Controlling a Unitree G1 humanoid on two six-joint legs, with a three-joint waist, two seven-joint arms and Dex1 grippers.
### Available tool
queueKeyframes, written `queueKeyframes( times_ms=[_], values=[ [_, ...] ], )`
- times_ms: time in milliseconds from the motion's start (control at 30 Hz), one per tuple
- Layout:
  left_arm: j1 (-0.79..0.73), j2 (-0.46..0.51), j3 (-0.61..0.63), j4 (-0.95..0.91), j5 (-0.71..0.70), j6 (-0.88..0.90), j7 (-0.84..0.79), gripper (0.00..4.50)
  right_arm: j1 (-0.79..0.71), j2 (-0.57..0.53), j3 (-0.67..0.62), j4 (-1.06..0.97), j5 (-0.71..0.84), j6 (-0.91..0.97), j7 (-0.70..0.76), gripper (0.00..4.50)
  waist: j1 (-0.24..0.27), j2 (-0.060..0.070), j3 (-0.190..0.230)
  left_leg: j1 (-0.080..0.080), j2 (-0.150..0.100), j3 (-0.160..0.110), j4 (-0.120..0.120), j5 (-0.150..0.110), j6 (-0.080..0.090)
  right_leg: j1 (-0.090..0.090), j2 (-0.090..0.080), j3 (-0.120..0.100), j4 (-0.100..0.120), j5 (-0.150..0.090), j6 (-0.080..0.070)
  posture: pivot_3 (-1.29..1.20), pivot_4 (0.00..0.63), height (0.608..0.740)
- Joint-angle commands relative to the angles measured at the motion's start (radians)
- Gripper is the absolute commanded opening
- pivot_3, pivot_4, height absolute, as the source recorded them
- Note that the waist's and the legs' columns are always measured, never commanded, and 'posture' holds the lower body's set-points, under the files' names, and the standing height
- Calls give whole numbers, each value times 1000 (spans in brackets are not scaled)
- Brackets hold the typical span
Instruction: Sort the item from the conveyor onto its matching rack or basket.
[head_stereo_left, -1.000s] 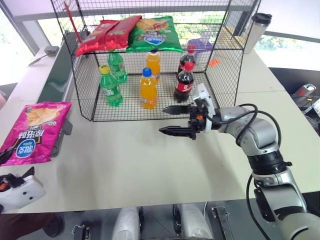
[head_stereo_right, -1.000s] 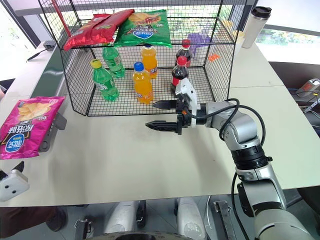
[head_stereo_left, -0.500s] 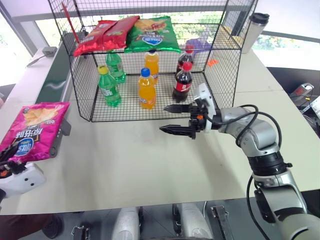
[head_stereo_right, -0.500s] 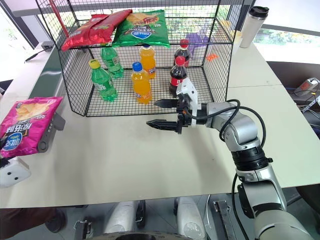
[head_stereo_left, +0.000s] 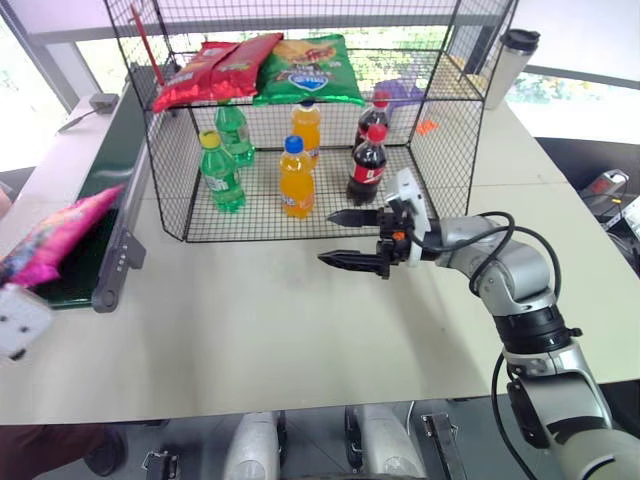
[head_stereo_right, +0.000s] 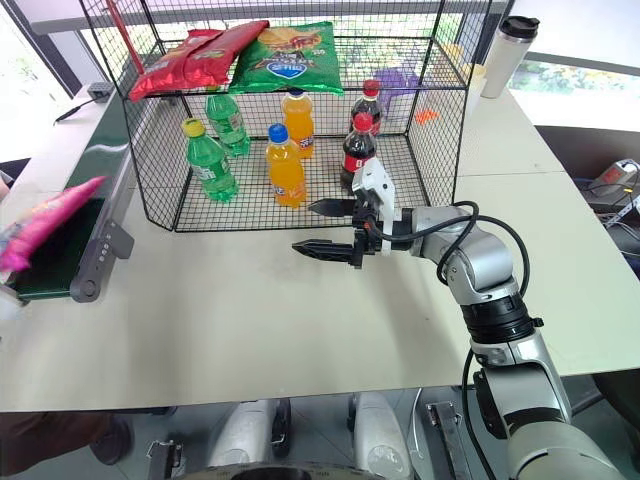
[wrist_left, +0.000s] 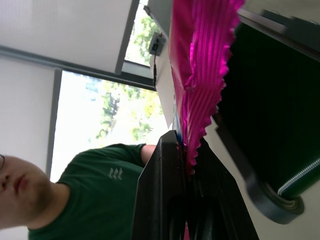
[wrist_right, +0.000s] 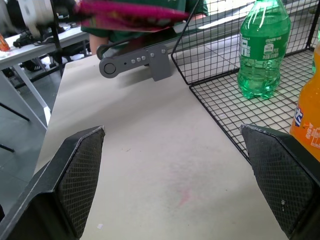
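The item, a magenta-pink snack bag (head_stereo_left: 58, 235), hangs tilted and nearly edge-on above the near end of the conveyor (head_stereo_left: 118, 255), a dark-green belt in a grey frame. My left gripper (wrist_left: 187, 152) is shut on the bag's crimped edge at the far left of the head views. The rack (head_stereo_left: 300, 238), a black wire cage, stands at the table's middle back. In front of the cage my right gripper (head_stereo_left: 326, 238) hovers open and level over the table, pointing left with nothing between its fingers (wrist_right: 75, 175).
The cage floor holds green (head_stereo_left: 219, 172), orange (head_stereo_left: 294, 178) and cola (head_stereo_left: 366, 162) bottles. Red (head_stereo_left: 210, 70) and green (head_stereo_left: 308, 68) chip bags lie on its upper shelf. A steel tumbler (head_stereo_left: 510, 62) stands back right. A person in a green shirt (wrist_left: 95, 200) is by the conveyor.
My left gripper has shut on the pink bag and lifted it off the conveyor's end, tipping it nearly edge-on. The right arm has kept still.
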Motion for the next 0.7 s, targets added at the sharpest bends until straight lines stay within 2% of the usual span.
queueKeyframes(
  times_ms=[33, 167, 233, 300, 400, 467, 533, 700],
  values=[
    [-39, 133, 217, -87, -290, 291, -221, 50, -28, 4, -24, 4, -1, -29, 10, 4500, 0, -1, 0, 0, 0, 0, 0, 0, 0, 0, 0, 0, 0, 0, -1, 0, 150, 740],
    [-97, 320, 399, -45, -448, 535, -398, 50, -40, 11, -29, 26, -2, -42, 11, 4500, -1, -1, 0, 0, -1, 1, 1, 0, 0, 0, 2, 1, 1, -1, -2, 0, 150, 740],
    [-126, 403, 462, 7, -475, 598, -471, 50, -46, 14, -30, 37, -5, -51, 13, 4500, -3, -1, 0, 1, -1, 0, 2, 0, 0, 0, 4, 1, 1, -1, -2, 0, 150, 740],
    [-163, 525, 535, 104, -511, 702, -588, 50, -59, 24, -42, 53, 3, -57, 10, 4500, -4, -1, 0, 1, -1, 0, 1, 0, 0, 0, 5, 1, 1, -1, -2, 0, 150, 740],
    [-234, 679, 587, 228, -540, 816, -736, 50, -81, 41, -74, 72, 31, -50, 2, 4500, -5, -2, 1, 1, 1, 0, 1, 0, 0, -1, 9, 1, 2, -1, -2, 0, 150, 740],
    [-314, 775, 595, 297, -593, 916, -836, 50, -95, 55, -101, 76, 59, -33, -3, 4500, -5, -1, 1, 1, 2, 1, 1, 0, 0, -2, 9, 1, 3, -1, -2, 0, 150, 740],
    [-396, 847, 563, 361, -624, 936, -898, 50, -104, 67, -126, 69, 86, -16, -10, 4500, -5, -1, 1, 2, 2, 2, 0, 0, 0, -2, 9, 1, 3, -2, -2, 0, 150, 740],
    [-593, 951, 396, 481, -803, 922, -879, 50, -129, 91, -183, 35, 164, 34, -40, 4500, -6, -1, 1, 3, 2, 2, -1, 0, 0, -2, 9, 1, 5, -1, -2, 0, 150, 740]
  ],
)
